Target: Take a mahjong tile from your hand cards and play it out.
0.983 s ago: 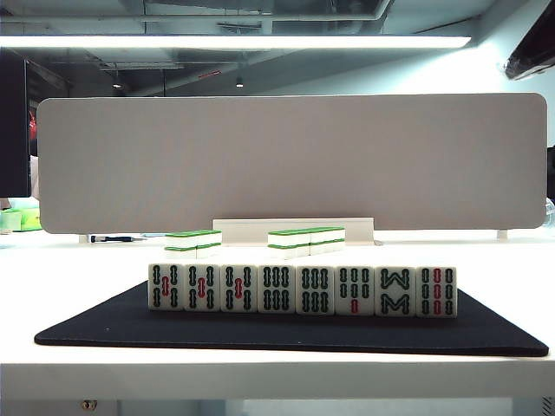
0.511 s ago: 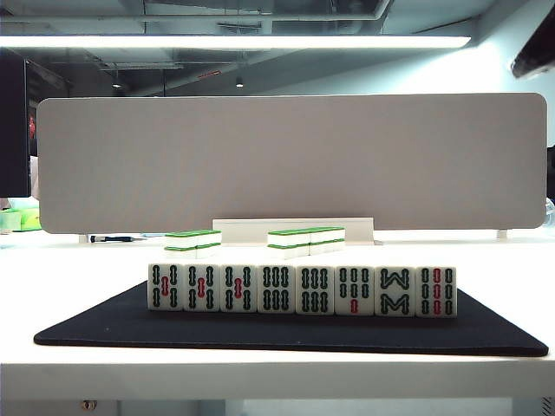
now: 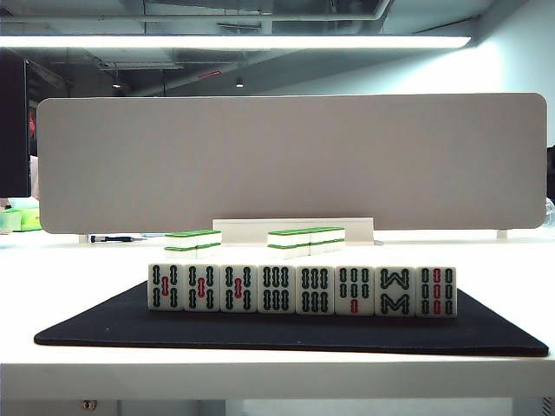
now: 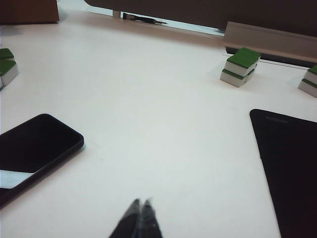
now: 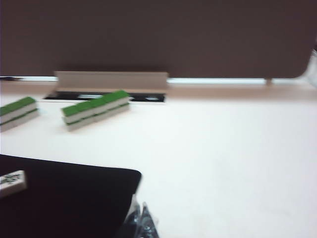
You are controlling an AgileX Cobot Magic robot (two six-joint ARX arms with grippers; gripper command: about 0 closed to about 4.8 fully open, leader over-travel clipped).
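Eight upright tiles, the hand cards (image 3: 302, 289), are ranged in a single row on a black mat (image 3: 104, 329) at the front of a white table (image 3: 277, 373) in the exterior view; faces carry green and red bamboo-stick patterns. No gap is noted between the third and fourth tile from the left.

Behind the row, on bare table, two low double-layer stacks of green-and-white tiles are recorded: a short one (image 3: 193, 243) on the left, a longer one (image 3: 305, 240) on the right. A grey divider panel (image 3: 295, 160) is stood across the back. Neither arm is seen in this view.

Left gripper (image 4: 140, 207): fingertips pressed together, nothing held, poised low over bare table. A black phone (image 4: 34, 151) is lain to one side of it, the mat corner (image 4: 290, 163) to the other; a green-and-white stack (image 4: 240, 66) is set well beyond.

Right gripper (image 5: 140, 210): picture blurred; tips appear drawn together, with nothing seen held, just beside the mat's rounded corner (image 5: 114, 186).

One tile (image 5: 12, 181), lain flat on the mat with a dark figure on its white face, is seen at the frame edge of the right wrist view; whether it is the bird tile cannot be told.
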